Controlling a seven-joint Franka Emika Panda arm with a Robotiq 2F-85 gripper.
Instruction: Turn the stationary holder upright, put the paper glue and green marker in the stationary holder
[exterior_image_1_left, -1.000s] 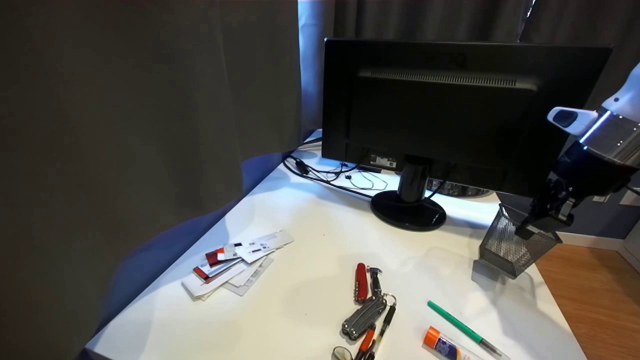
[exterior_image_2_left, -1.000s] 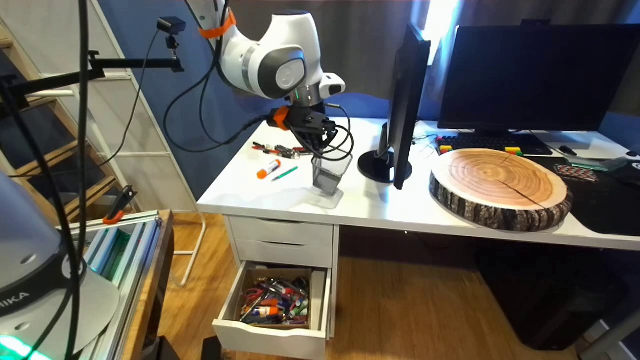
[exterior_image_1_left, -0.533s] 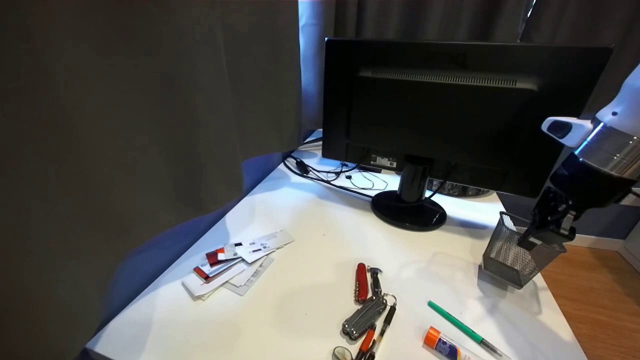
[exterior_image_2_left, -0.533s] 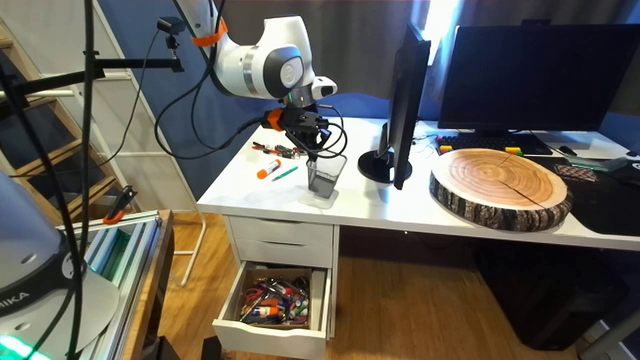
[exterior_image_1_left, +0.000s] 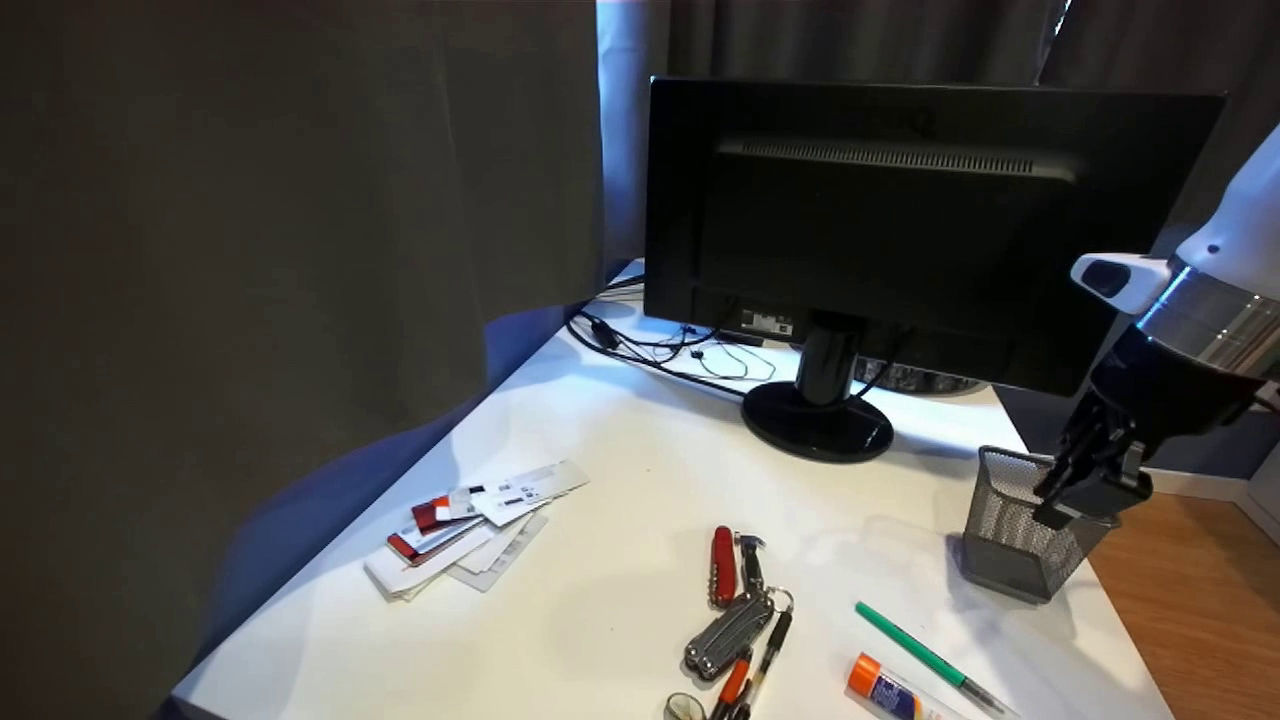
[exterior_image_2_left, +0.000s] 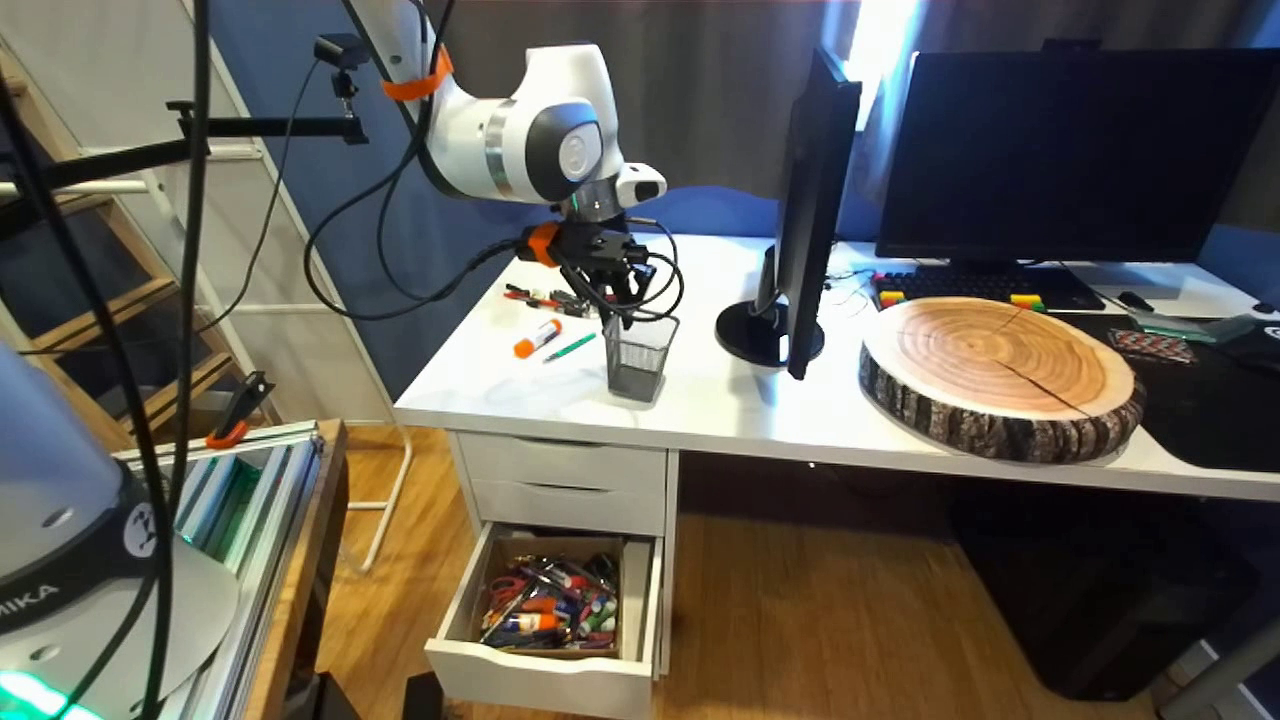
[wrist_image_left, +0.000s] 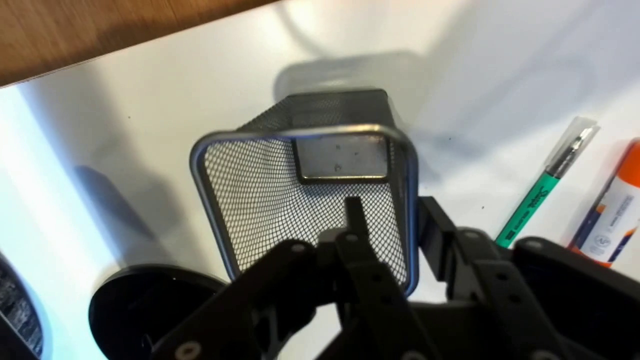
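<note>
"While you reach over that white counter (exterior_image_2_left: 480, 380), what's around you?"

"Dark curtains (exterior_image_1_left: 300, 250), blue wall (exterior_image_2_left: 255, 70), wooden floor (exterior_image_2_left: 820, 600); on the counter, two black monitors (exterior_image_2_left: 1080, 150) and a round wood slice (exterior_image_2_left: 1000, 370)."

"And the stationary holder (wrist_image_left: 300, 205)?"

"Mouth up, near the edge above the pulled-out drawer (exterior_image_2_left: 545, 675). My fingers (wrist_image_left: 356, 215) stand apart, one inside the holder's mesh side, one outside, nothing clamped. Toward the counter's nearest end edge lie the green marker (wrist_image_left: 540, 192), then the paper glue (wrist_image_left: 607, 220)."
</note>
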